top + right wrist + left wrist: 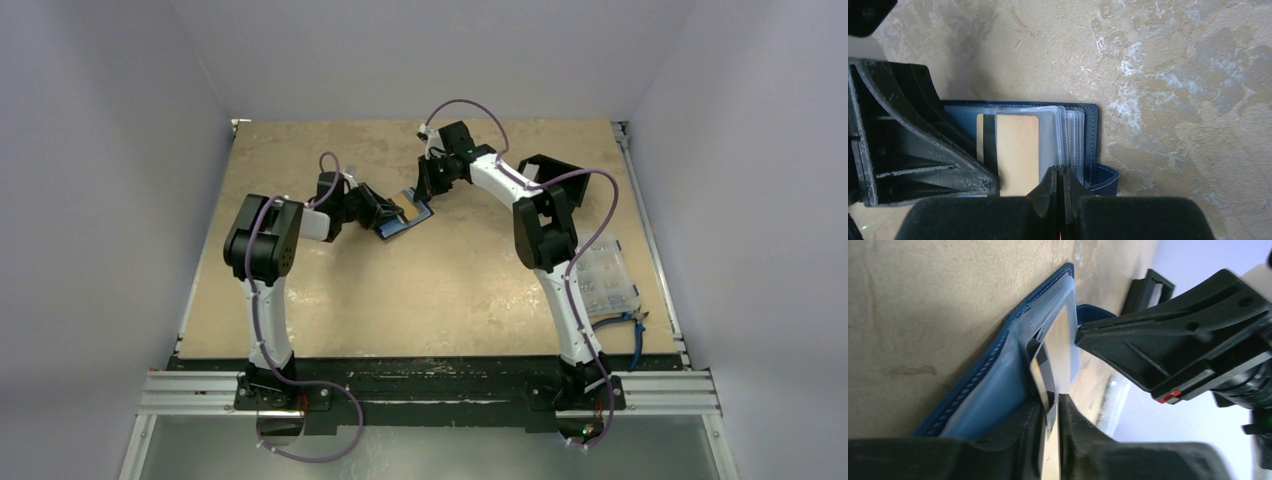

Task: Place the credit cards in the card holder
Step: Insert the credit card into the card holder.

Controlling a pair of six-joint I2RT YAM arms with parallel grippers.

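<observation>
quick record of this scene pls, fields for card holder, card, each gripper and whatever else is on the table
card holder: open on the table, clear sleeves showing, between the two grippers
credit card: tan with a black stripe, against the sleeves; whether inside one, cannot tell
left gripper: slightly open around the credit card's edge
right gripper: shut, tips at the sleeves' edge
other items: black box and clear compartment box, both on the right side

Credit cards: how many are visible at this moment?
1. A tan credit card with a black stripe lies against the clear sleeves of the open card holder, its end between the fingers of the left tool. Others may be hidden inside.
</observation>
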